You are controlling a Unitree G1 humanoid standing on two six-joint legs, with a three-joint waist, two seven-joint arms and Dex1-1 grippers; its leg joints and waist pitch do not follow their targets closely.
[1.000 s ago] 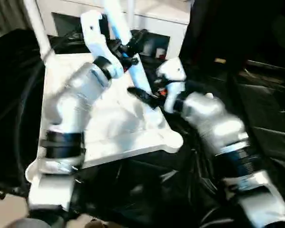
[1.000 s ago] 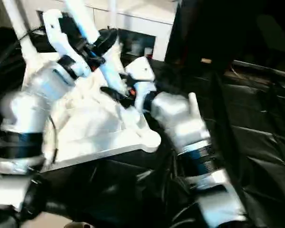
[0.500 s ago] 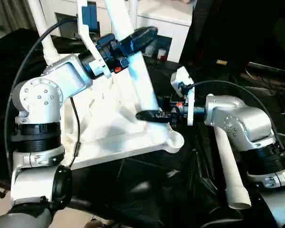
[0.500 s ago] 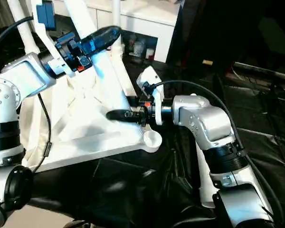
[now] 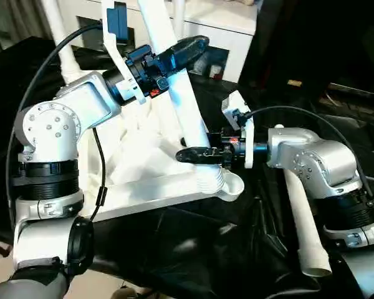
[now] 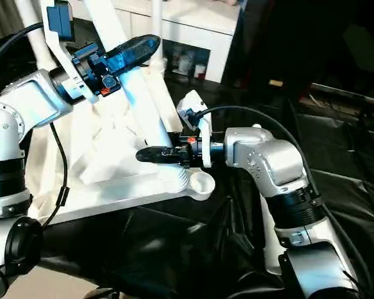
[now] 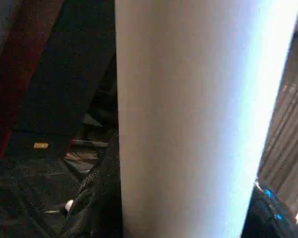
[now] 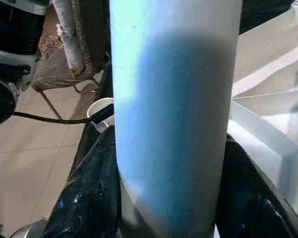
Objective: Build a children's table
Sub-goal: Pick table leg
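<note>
The children's table top [image 5: 143, 168] lies upside down on a black sheet, ribbed underside up. A white leg [image 5: 186, 109] leans over it, tilted toward the back left. Its ribbed lower end sits right beside the round near-right corner socket [image 5: 234, 185]. My left gripper [image 5: 181, 50] is shut on the leg's upper part. My right gripper [image 5: 196, 154] is shut on the leg just above the ribbed end. The leg [image 7: 188, 119] looms close in the left wrist view. In the right wrist view the leg [image 8: 174, 114] stands before the top's ribs [image 8: 268, 124].
Another white leg [image 5: 302, 230] lies on the black sheet [image 5: 193, 249] beside my right forearm. Two more white tubes [image 5: 55, 37] rise at the back of the top. A white cabinet [image 5: 218, 18] stands behind. Bare floor [image 8: 20, 148] shows past the table's edge.
The view steadied after a blurred swing a second ago. Over the last half second the leg's ribbed lower end has come into sight beside the corner socket; both grippers keep their hold.
</note>
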